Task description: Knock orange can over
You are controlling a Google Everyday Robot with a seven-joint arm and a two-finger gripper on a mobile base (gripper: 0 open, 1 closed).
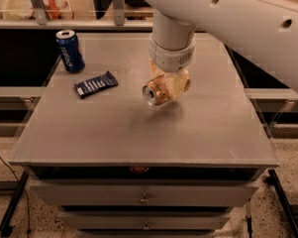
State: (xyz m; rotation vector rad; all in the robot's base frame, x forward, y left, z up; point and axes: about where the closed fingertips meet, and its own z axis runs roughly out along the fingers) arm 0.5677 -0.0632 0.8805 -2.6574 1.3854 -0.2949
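The orange can [153, 93] lies on its side near the middle of the grey table [138, 138], its silver top facing the front left. My gripper [167, 89] comes down from the white arm and is opening around the can's body. The can seems to hang just above the tabletop, with a faint shadow below it. The far end of the can is hidden behind the fingers.
A blue can [70, 50] stands upright at the back left corner. A dark snack wrapper [95, 85] lies flat in front of it. The large white arm [227, 19] crosses the upper right. Drawers [143, 198] sit below the table's front edge.
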